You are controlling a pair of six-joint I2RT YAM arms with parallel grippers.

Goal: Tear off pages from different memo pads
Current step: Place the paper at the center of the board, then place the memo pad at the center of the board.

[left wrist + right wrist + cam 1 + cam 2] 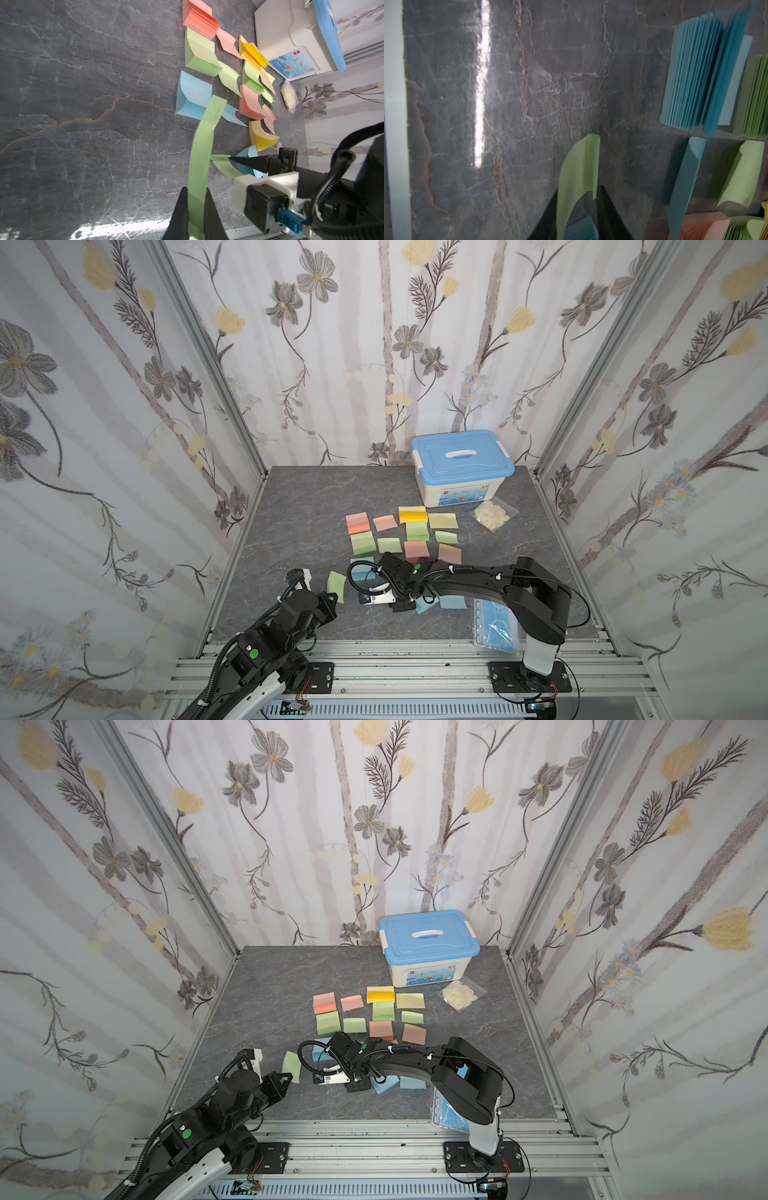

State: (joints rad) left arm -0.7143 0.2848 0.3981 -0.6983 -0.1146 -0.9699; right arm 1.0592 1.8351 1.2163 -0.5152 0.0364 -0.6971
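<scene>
Trouble, I think, can come from the sticky edge of the paper. The left gripper [331, 599], in the lower middle of both top views, has its fingers pressed together on one green page [336, 587]. In the left wrist view this page stands up between the two black fingers [180, 209] as a long curled strip.

The right gripper [578, 189] is low over the table [291, 522], just to the right of the left one in the top views. Its fingers stand apart, though not wide. A second green page [577, 166] arches between them and leans on one finger. Whether it is glued to that finger I cannot tell. If it is, the page may travel with the arm instead of dropping.

The memo pads [362, 542] lie in rows in the centre of the top views, with loose pages [384, 522] beside several of them. Some blue pads [428, 606] are partly hidden under the right arm. This arm is very near them, so a careless move could push them out of place. The two grippers are also near each other, and the hanging page could brush the right one and be pulled loose.
</scene>
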